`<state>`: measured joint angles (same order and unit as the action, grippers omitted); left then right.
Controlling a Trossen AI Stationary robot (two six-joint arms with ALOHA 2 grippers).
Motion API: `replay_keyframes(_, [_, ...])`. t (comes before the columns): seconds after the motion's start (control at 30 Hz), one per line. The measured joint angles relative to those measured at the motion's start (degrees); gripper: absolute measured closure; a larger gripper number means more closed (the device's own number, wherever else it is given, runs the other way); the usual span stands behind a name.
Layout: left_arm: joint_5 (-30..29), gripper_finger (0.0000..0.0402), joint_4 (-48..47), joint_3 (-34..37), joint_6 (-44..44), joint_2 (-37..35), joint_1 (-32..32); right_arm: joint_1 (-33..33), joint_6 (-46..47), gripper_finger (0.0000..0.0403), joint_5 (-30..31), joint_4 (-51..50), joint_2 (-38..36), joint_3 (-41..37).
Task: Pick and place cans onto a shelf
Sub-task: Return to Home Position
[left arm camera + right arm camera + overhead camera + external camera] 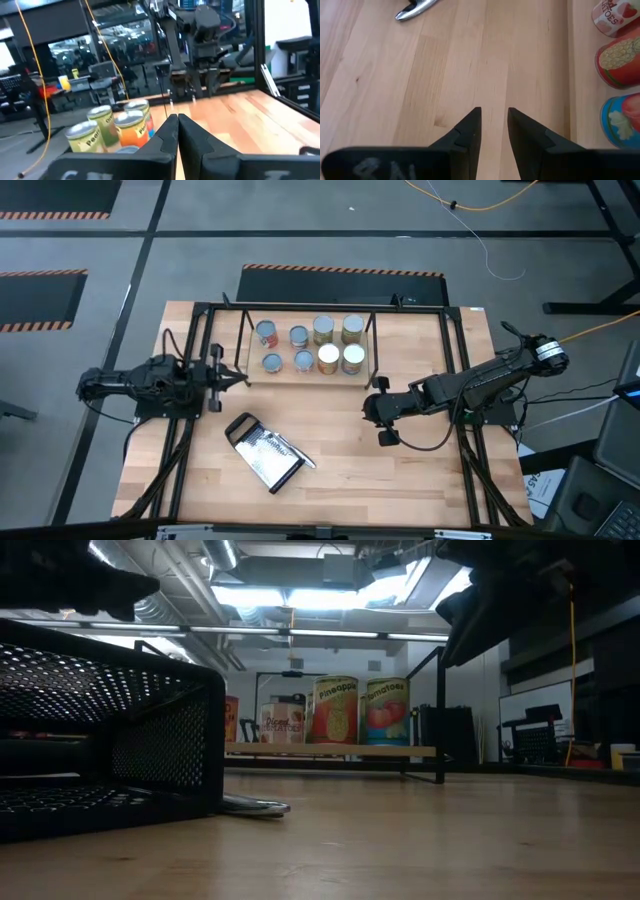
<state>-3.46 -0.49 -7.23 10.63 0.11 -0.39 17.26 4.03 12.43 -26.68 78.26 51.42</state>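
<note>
Several cans (312, 345) stand upright in two rows on the shelf (374, 340), a low black-rod rack with a wooden board at the table's far middle. In the low view several labelled cans (360, 710) show on the board (330, 750). My left gripper (244, 376) hangs shut and empty just left of the shelf's near left corner, fingertips together (176, 120), with cans (115, 131) beyond it. My right gripper (372, 408) hovers open over bare wood near the shelf's near right corner, a narrow gap between its fingers (494, 120); cans (620, 55) stand beside it.
A flat metal grater (265, 452) with a black handle lies on the table's near middle; in the low view its black mesh (100, 740) fills the left. A larger black frame (455, 350) edges the table. Bare wood lies between grater and shelf.
</note>
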Motion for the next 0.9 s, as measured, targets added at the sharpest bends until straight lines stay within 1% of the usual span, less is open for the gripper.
replay_keyframes(0.23, [-0.01, 0.0399, 10.49, 6.74, -1.09, 0.03, -0.01, 0.00, 0.00, 0.0304, 0.00, 0.37, 0.00, 0.00])
replay_keyframes(0.4, [-0.07, 0.0395, 9.07, 6.78, -1.35, 0.04, 0.03, 0.00, 0.62, 0.0304, 0.02, 0.66, 0.00, 0.00])
replay_keyframes(0.57, [-0.05, 0.0400, 8.76, 6.79, -1.37, 0.04, 0.03, 0.02, 4.42, 0.0304, -0.80, 3.22, -0.75, 0.00])
replay_keyframes(0.73, [-0.10, 0.0392, 8.57, 6.79, -1.42, 0.03, 0.03, 0.00, 7.49, 0.0304, -5.18, 3.37, -6.07, 0.83])
replay_keyframes(0.9, [-1.92, 0.0386, 8.55, 6.79, -1.42, 0.03, 0.03, 0.00, 6.24, 0.0304, -8.79, 2.03, -14.53, 0.87])
